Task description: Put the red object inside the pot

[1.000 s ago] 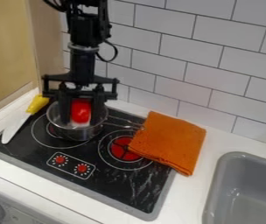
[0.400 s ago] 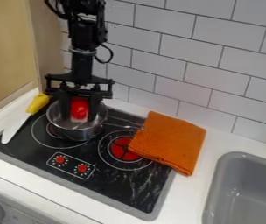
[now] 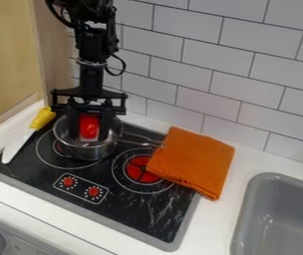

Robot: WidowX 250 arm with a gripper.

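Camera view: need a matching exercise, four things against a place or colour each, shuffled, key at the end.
Column 1
1. Red object
2. Cloth
3. Knife
4. Sink

Column 2
A. Grey, at the lower right of the view
B. Held in the gripper, at the pot
C. Yellow handle, at the left of the stove
D. Orange, between the pot and the sink

Pairs: 1-B, 2-D, 3-C, 4-A

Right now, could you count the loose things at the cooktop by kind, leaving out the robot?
Pot: 1
Red object: 1
Yellow-handled knife: 1
Orange cloth: 1
Total: 4
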